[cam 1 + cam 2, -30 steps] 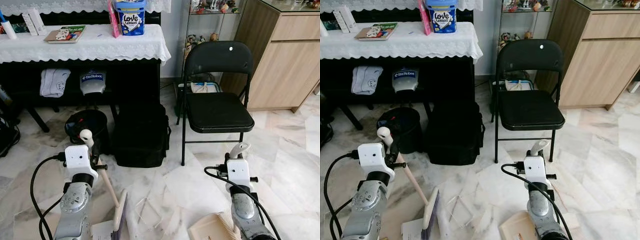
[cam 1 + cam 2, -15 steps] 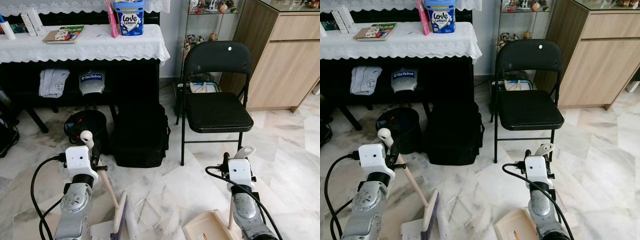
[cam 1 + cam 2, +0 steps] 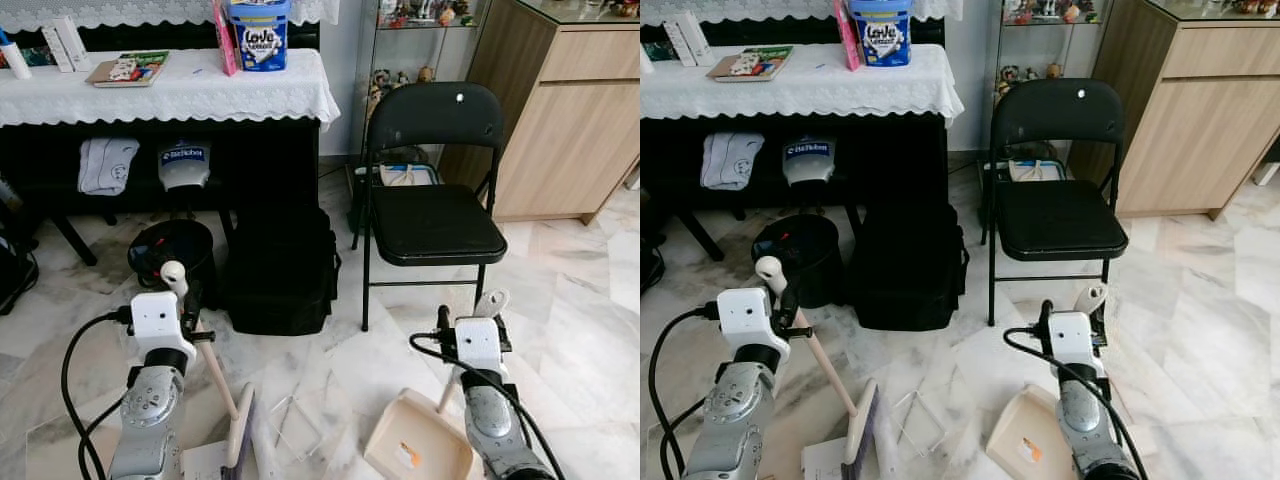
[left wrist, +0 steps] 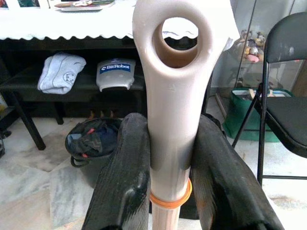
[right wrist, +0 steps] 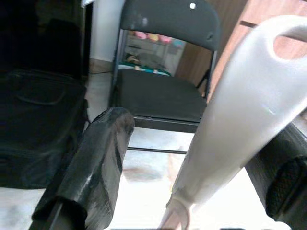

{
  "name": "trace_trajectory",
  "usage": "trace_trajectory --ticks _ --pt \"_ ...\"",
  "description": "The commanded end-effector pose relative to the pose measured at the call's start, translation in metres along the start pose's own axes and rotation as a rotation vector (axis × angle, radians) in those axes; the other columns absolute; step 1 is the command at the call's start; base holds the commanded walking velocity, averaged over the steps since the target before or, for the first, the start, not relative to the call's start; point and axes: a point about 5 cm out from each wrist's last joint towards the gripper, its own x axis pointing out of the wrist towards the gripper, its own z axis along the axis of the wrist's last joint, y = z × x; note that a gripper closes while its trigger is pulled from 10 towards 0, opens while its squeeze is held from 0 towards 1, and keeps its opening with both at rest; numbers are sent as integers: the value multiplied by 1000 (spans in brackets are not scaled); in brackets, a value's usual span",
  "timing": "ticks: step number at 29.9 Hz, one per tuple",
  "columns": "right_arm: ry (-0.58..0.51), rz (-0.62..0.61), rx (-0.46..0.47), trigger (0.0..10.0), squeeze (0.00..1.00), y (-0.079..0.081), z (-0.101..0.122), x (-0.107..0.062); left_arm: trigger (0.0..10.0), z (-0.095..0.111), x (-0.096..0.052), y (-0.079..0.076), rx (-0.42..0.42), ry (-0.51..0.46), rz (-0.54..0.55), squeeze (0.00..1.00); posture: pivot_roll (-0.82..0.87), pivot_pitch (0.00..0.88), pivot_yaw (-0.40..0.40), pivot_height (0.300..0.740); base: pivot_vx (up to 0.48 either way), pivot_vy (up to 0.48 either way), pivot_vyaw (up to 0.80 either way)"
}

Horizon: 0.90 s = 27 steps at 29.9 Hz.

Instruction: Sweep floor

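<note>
Marble floor (image 3: 560, 300) lies before the folding chair (image 3: 435, 215), so with the left gripper (image 4: 169, 158) clamped on the broom (image 3: 215, 385) and the right gripper (image 5: 192, 163) loosely straddling the dustpan (image 3: 415, 450) handle, press the pan's lip flat and sweep the clear wrapper (image 3: 290, 425) toward it.

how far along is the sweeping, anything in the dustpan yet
Done: the left gripper is shut on the broom handle and the right gripper is open around the dustpan handle. In hand: the dustpan lies by the broom head, nothing inside yet. Left: the clear wrapper between them.
</note>
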Motion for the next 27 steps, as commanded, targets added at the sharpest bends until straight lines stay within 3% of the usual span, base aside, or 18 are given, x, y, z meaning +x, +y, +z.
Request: trace_trajectory --ticks 1,10,11,12,13,14,18,19,20,21,27 --pt "-7 28 19 10000 0 4 0 -3 10000 7 2 1 10 -33 -9 0 -10 0 -1 740 0 0 0" --pt "24 8 70 10000 0 -2 -5 -5 10000 7 2 1 9 -33 -13 0 -13 0 1 740 0 0 0" --pt "29 -2 73 10000 463 -4 -6 -5 10000 7 3 1 9 -34 -14 0 -12 0 2 740 0 0 0" --pt "30 -4 72 10000 463 -5 -6 -5 10000 7 3 1 9 -34 -14 0 -12 0 2 740 0 0 0" --pt "32 -7 70 10000 839 -6 -6 -5 10000 7 3 1 9 -34 -14 0 -14 0 2 740 0 0 0" --pt "34 -12 73 10000 1000 -8 -6 -5 10000 7 3 1 8 -34 -14 0 -14 0 3 740 0 0 0" --pt "50 -50 72 10000 996 -15 -8 -4 10000 6 3 0 7 -32 -18 0 -14 0 4 740 0 0 0" --pt "53 -54 72 10000 67 -16 -9 -4 10000 6 3 0 8 -31 -18 0 -12 0 4 740 0 0 0" --pt "54 -55 74 10000 67 -16 -9 -4 10000 6 3 0 8 -31 -17 0 -12 0 4 740 0 0 0" --pt "58 -59 80 10000 0 -17 -9 -4 10000 6 3 1 9 -31 -17 0 -12 0 4 740 0 0 0" --pt "60 -55 84 10000 0 -15 -9 -3 10000 6 3 1 15 -24 -17 0 -11 0 4 740 0 0 0"
